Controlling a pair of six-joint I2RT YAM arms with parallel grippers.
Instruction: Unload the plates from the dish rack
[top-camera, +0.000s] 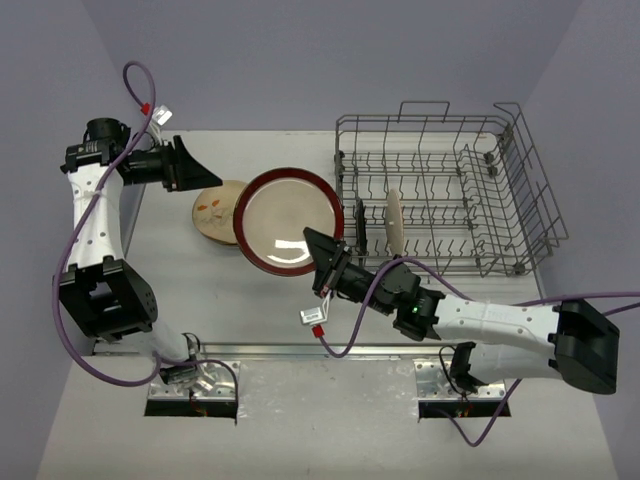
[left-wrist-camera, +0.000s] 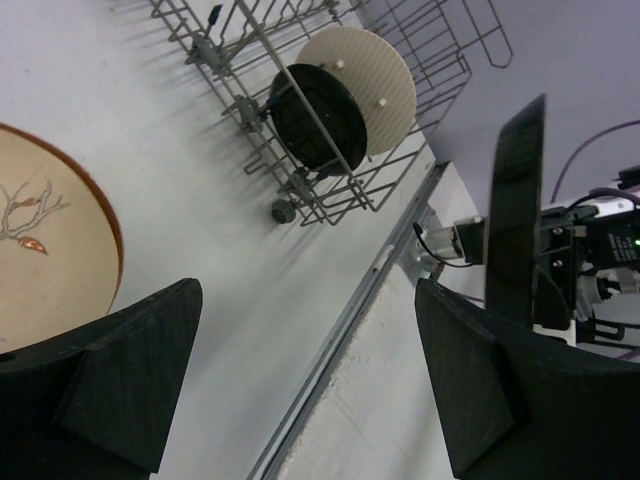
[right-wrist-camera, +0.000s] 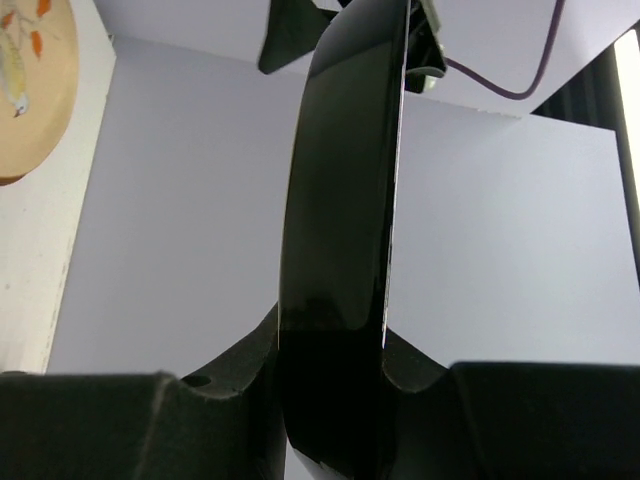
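Your dish rack holds two standing plates, a rack black plate and a cream plate. On the table lies a floral plate. Your right gripper is clamped on a held brown-rimmed plate. The left gripper has its fingers apart and empty. You can read no writing.

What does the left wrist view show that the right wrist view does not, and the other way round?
Only the left wrist view: the dish rack with a black plate and a cream plate standing in it, and the open left fingers. Only the right wrist view: the right fingers closed on a brown-rimmed plate's edge. Both: the floral plate on the table, and probably that brown-rimmed plate, edge-on at the left wrist view's right.
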